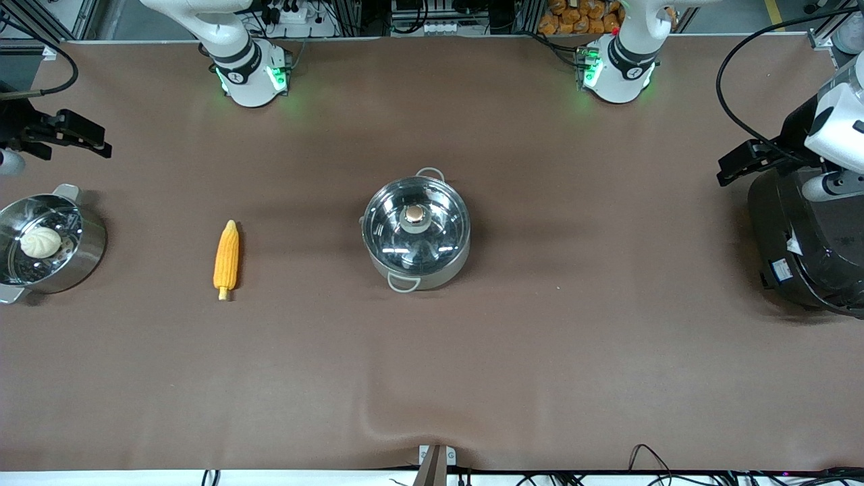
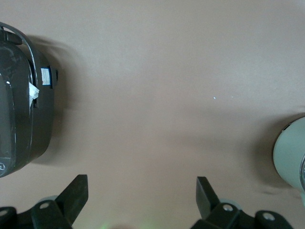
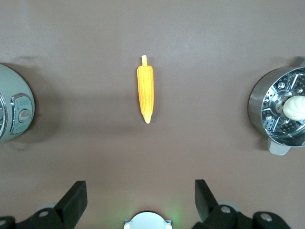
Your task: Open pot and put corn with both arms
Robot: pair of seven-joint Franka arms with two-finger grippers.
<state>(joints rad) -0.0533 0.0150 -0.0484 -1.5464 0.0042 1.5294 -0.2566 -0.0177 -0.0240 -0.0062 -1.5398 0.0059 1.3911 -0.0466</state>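
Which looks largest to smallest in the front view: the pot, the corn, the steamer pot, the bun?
1. The pot and the steamer pot: too close in apparent size to rank, and the steamer pot is cut off by the picture's edge.
2. The corn: not as long as the pot is wide, and slim.
3. The bun: smallest.

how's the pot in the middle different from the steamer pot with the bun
The pot is closed under a glass lid with a copper knob; the steamer pot is open, showing a white bun. The pot sits mid-table; the steamer pot sits at the right arm's end. Both are round, but only the steamer pot is shiny steel.
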